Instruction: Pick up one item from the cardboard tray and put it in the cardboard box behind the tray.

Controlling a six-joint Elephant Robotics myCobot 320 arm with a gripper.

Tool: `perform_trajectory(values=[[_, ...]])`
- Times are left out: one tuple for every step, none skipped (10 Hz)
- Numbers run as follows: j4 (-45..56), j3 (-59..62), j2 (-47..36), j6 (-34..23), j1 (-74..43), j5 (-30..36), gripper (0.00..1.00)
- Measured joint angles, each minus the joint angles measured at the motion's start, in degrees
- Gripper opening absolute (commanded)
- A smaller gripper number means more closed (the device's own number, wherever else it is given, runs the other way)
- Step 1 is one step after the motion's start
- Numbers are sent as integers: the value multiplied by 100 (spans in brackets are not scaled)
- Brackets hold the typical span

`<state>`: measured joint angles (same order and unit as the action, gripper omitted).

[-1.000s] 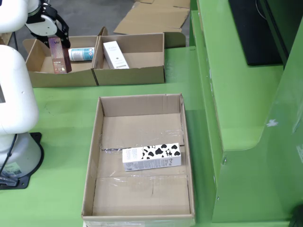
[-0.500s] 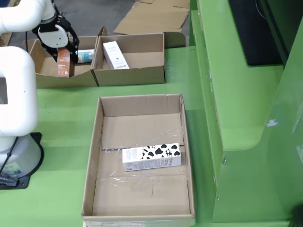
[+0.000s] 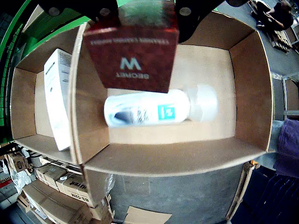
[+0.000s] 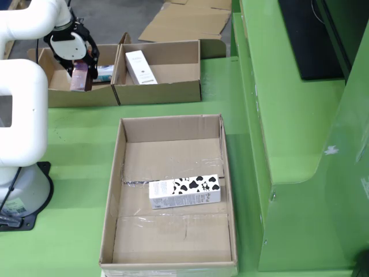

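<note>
In the fixed overhead view, my gripper [image 4: 79,64] is shut on a dark red carton [image 4: 79,77], held upright over the left rear cardboard box [image 4: 55,97]. The view that rides on the gripper shows the dark red carton [image 3: 133,51] between my fingers [image 3: 186,10], hanging just above a white bottle [image 3: 149,108] that lies on the floor of that box [image 3: 252,93]. The large cardboard tray [image 4: 115,173] in front holds one cow-patterned carton [image 4: 184,192], lying flat.
A second rear box [image 4: 173,89] to the right holds a white carton [image 4: 140,66], also seen as a white carton [image 3: 58,98] past the dividing wall. The arm's white base [image 4: 20,173] stands left of the tray. A raised green structure [image 4: 288,115] runs along the right.
The gripper with the dark red carton has shifted a little right and toward the tray, still over the left rear box, and the wrist has turned. The tray and its cow-patterned carton are unmoved.
</note>
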<state>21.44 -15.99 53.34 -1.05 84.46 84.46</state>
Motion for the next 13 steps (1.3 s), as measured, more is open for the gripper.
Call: perform_trajectory(values=[[44, 272, 18, 0, -27, 0, 0], [123, 562, 27, -9, -44, 0, 0], [149, 782, 27, -18, -88, -27, 0], [167, 1063, 44, -26, -132, -71, 0], [167, 1283, 53, -26, -132, -71, 0], [167, 1433, 53, -26, -141, -71, 0], [167, 1433, 53, -26, -141, -71, 0], [167, 1433, 53, -26, -141, -71, 0], [167, 1433, 53, -26, -141, -71, 0], [167, 1433, 53, -26, -141, -71, 10], [167, 1433, 53, -26, -141, -71, 20], [167, 1433, 53, -26, -141, -71, 30], [167, 1433, 53, -26, -141, -71, 40]])
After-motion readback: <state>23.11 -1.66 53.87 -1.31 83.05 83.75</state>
